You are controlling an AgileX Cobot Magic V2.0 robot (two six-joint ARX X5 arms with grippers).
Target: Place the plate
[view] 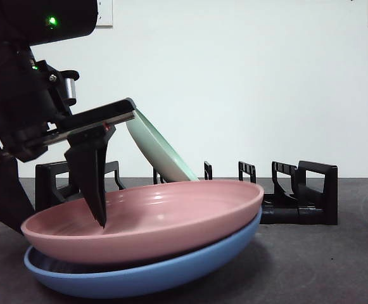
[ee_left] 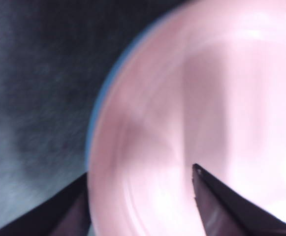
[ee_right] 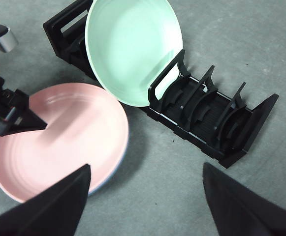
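Blue plate (view: 171,272) is sitting closest, with the pink plate (view: 152,221) stacked on it. Left gripper (view: 98,190) is straddling the pink rim at about 9 o'clock, jaws spread. Green plate (ee_right: 133,49) is leaning in the black rack (ee_right: 206,118). Right gripper (ee_right: 145,196) is hovering high with jaws spread, holding nothing.

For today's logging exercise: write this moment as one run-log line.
left gripper: open, astride pink plate rim | blue plate: beneath | green plate: in rack | right gripper: open, waiting
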